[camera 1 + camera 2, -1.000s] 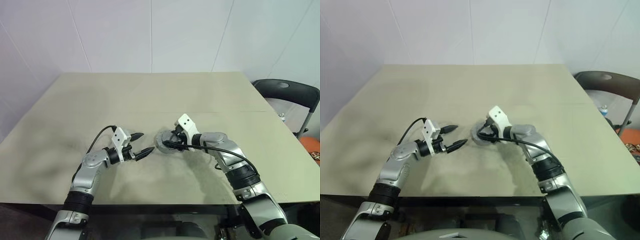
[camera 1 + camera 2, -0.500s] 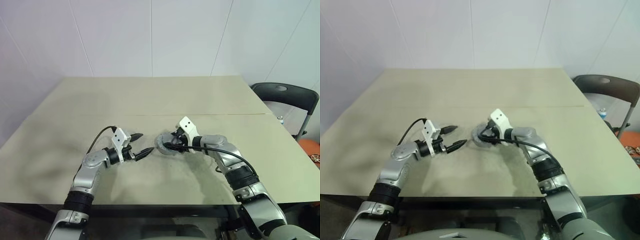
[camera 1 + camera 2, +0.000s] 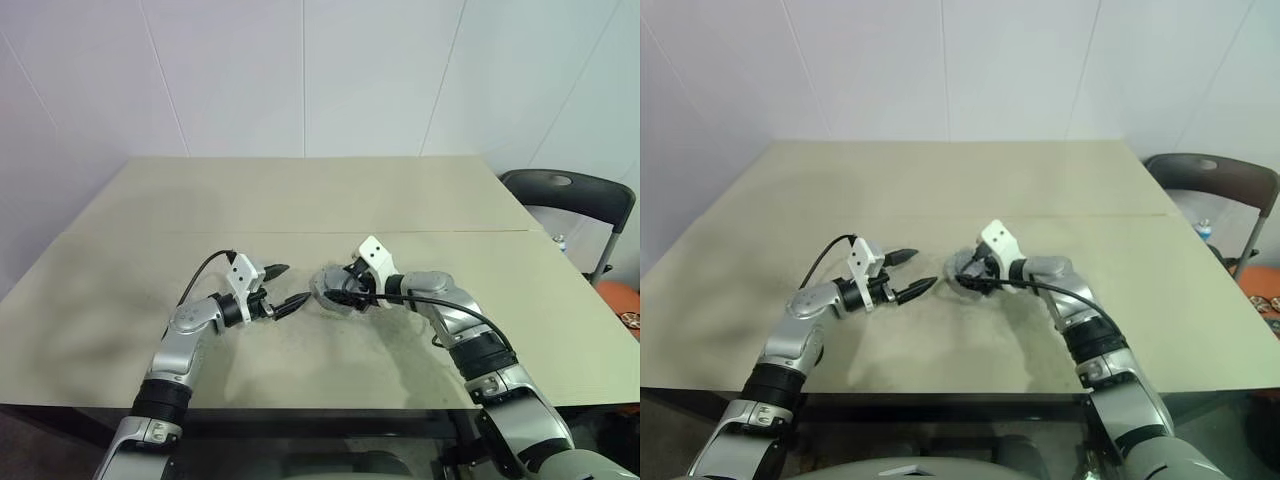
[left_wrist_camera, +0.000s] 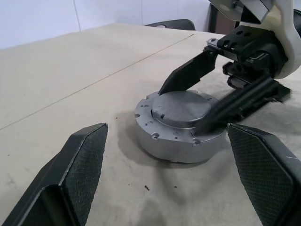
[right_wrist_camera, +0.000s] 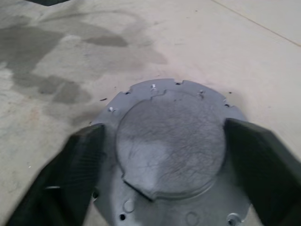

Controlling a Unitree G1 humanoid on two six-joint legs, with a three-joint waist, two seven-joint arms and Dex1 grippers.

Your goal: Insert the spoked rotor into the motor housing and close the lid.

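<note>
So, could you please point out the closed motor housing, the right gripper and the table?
motor housing (image 4: pixel 181 123), left wrist view, on its flat silver lid.
right gripper (image 4: pixel 197 104), left wrist view, midway between its black fingertips, over the lid.
table (image 3: pixel 300 195), left eye view, bare top.

Matt grey metal lid (image 4: pixel 181 109); textured black fingers (image 4: pixel 84 162); matt table (image 3: pixel 300 200).

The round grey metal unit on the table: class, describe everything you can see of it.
The closed motor housing is a squat round drum of matt silvery-grey metal. A flanged lid with a notched rim and small screw holes covers it, with a raised flat disc in the middle; neither rotor nor windings can be seen. It lies flat on the beige table, near the middle. The right gripper straddles it with its black fingers spread on either side; contact cannot be told. The left gripper stands open beside it, apart.
</note>
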